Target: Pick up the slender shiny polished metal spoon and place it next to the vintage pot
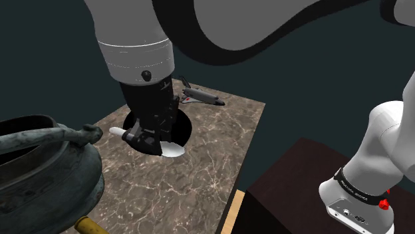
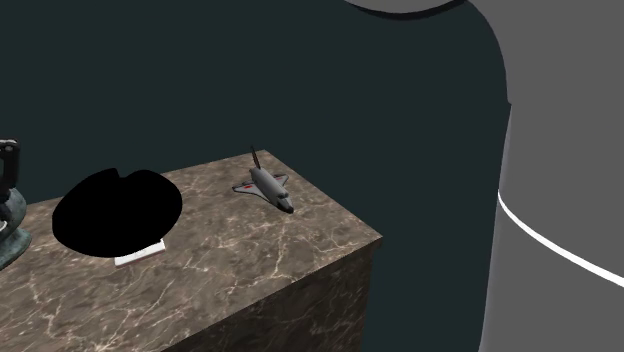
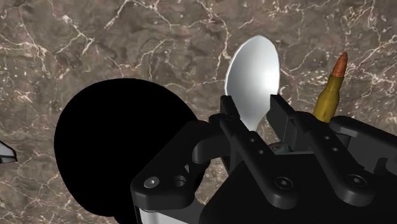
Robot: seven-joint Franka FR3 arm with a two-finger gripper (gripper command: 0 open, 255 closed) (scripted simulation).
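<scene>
Pincer (image 3: 254, 119) partly open, fingers (image 3: 230, 114) on either side of the neck of the spoon (image 3: 254, 73). The spoon is pale and glossy, and its bowl juts out past my fingertips. In the shoulder view its handle end pokes out on the other side, toward the pot (image 1: 40, 166). I cannot tell whether the spoon is clear of the table (image 3: 127, 38), which is brown and marbled. A flat round black patch (image 3: 114, 153) lies on the table just beside the spoon. A brass bullet (image 3: 331, 95) shows past one finger. The pot is dark green with a heavy rim, at the shoulder view's lower left, apart from the spoon. A toy shuttle (image 1: 199, 98) sits beyond the patch, near the table's far edge.
</scene>
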